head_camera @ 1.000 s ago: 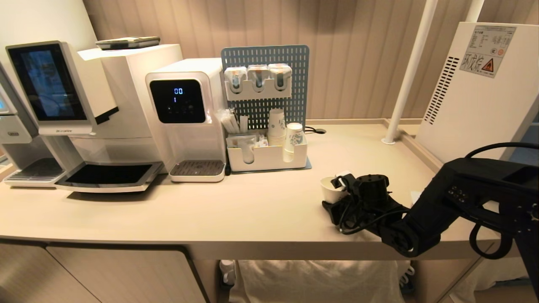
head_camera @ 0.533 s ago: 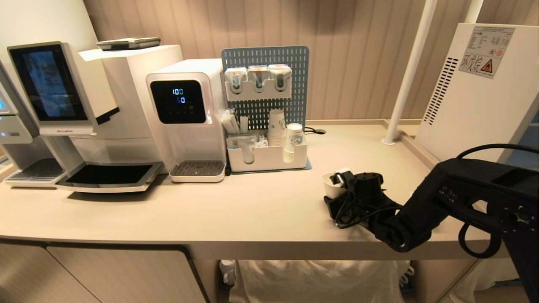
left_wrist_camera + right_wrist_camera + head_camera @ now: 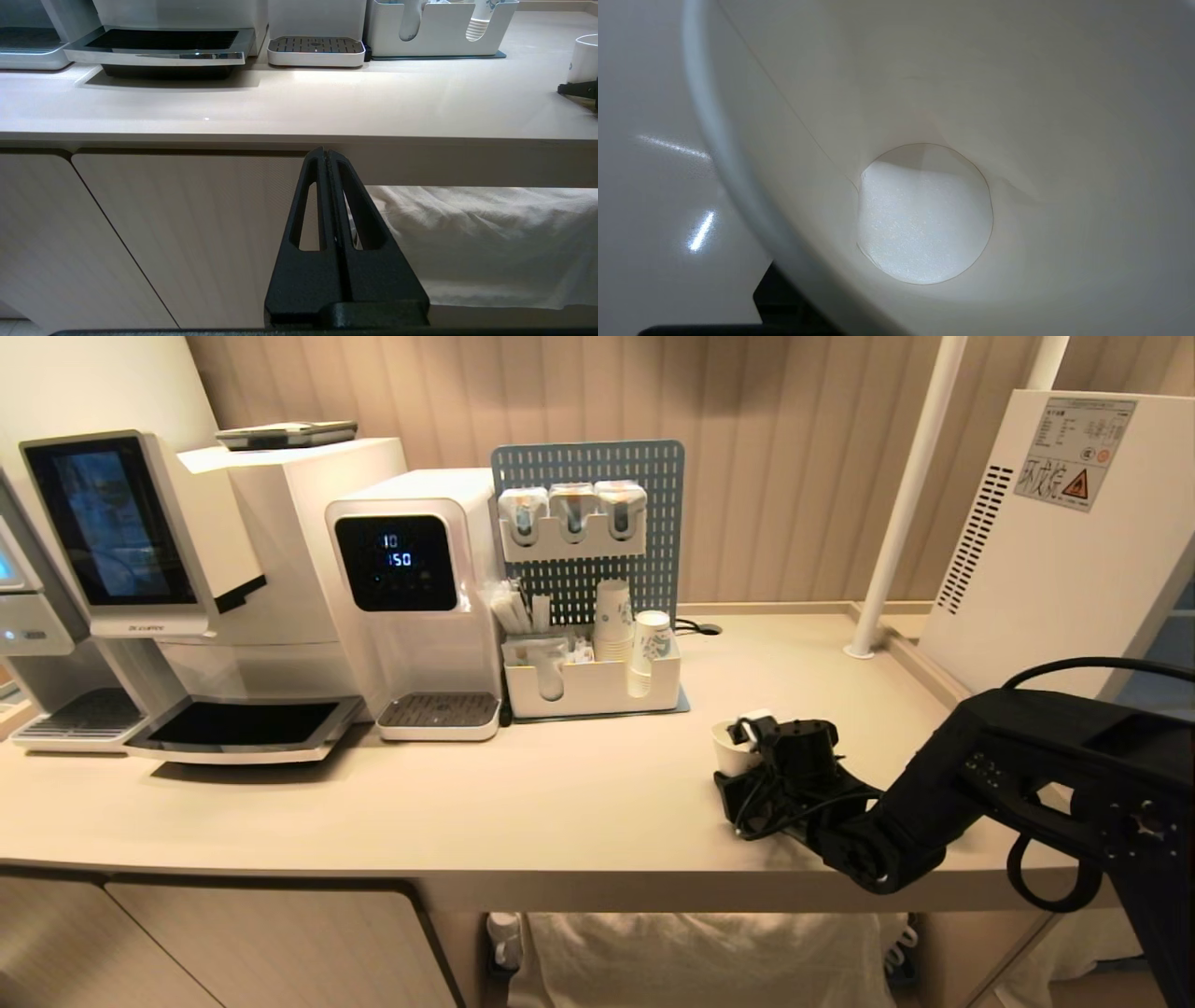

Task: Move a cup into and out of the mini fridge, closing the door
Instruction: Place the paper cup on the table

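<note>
Right arm: reaches in from the right edge of the head view, low over the bench point(image 3: 579, 803), forearm angled toward the middle, wrist bent so the right gripper point(image 3: 747, 756) sits at the cup point(image 3: 731, 749).
Right jaws: clamped on the cup. The right wrist view looks straight down into the cup point(image 3: 924, 214), round bottom plain and empty, one dark finger point(image 3: 784, 303) pressed against the outside wall just under the rim.
Cup: upright on the bench, right of centre, in front of and right of the white caddy point(image 3: 597, 686); near the front edge, well apart from the mini fridge point(image 3: 1055, 551).
Mini fridge: far right on the bench, only the vented side panel with warning sticker shows; cut off by the right edge of the frame. Door not visible, so open or closed cannot be told.
Left arm: parked below bench level; not in the head view. The left wrist view shows the left gripper point(image 3: 328, 154) pointing at the bench's front edge and the cabinet front point(image 3: 163, 233).
Left jaws: pressed together, nothing between them.
Hidden: the cup's lower wall and print sit behind the right gripper and its cables in the head view; only the rim and upper wall show. The left wrist view catches the cup point(image 3: 586, 58) at the frame edge, cut off.
Other: water dispenser point(image 3: 411, 588) with lit black display and coffee machine point(image 3: 187, 579) stand along the back left; pegboard point(image 3: 588, 523) behind the caddy, stacked paper cups point(image 3: 613, 616) in it. White cloth point(image 3: 700, 952) hangs under the bench.
</note>
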Controlling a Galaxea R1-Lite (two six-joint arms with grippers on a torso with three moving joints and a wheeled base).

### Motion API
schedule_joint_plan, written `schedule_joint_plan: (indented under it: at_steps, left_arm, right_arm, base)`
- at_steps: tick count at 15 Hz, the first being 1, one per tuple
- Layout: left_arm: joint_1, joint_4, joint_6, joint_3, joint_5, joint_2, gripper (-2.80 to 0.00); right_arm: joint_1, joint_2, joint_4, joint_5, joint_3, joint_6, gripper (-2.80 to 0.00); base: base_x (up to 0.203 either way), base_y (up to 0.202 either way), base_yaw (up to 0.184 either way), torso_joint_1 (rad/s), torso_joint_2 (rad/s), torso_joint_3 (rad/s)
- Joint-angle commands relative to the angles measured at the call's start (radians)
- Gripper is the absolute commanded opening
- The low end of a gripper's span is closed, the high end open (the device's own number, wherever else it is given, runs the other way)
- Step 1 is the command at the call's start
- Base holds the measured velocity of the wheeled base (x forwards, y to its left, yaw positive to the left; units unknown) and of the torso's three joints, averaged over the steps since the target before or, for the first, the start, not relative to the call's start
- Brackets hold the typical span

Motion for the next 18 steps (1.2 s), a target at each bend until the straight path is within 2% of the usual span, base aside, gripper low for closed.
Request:
schedule_joint_plan:
  at_steps: [1, 2, 3, 11, 18]
  left_arm:
    - [0.000, -0.001, -0.001, 0.000, 0.000, 0.000, -2.80]
    - [0.000, -0.001, -0.001, 0.000, 0.000, 0.000, -2.80]
    - [0.000, -0.001, -0.001, 0.000, 0.000, 0.001, -2.80]
    - [0.000, -0.001, -0.001, 0.000, 0.000, 0.000, -2.80]
    - [0.000, -0.001, -0.001, 0.000, 0.000, 0.000, -2.80]
  right_arm:
    - [0.004, 0.027, 0.013, -0.005, -0.005, 0.000, -2.80]
    - [0.004, 0.027, 0.019, -0.005, -0.006, -0.001, -2.80]
    - [0.004, 0.027, 0.022, -0.005, -0.006, -0.001, 0.00]
    - [0.003, 0.012, 0.020, -0.004, 0.013, 0.023, 0.00]
    - [0.003, -0.046, 0.013, 0.028, 0.098, 0.033, 0.00]
  base:
    - [0.000, 0.000, 0.000, 0.000, 0.00, 0.000]
    - [0.000, 0.000, 0.000, 0.000, 0.00, 0.000]
    - [0.000, 0.000, 0.000, 0.000, 0.00, 0.000]
    - [0.000, 0.000, 0.000, 0.000, 0.00, 0.000]
    - [0.000, 0.000, 0.000, 0.000, 0.00, 0.000]
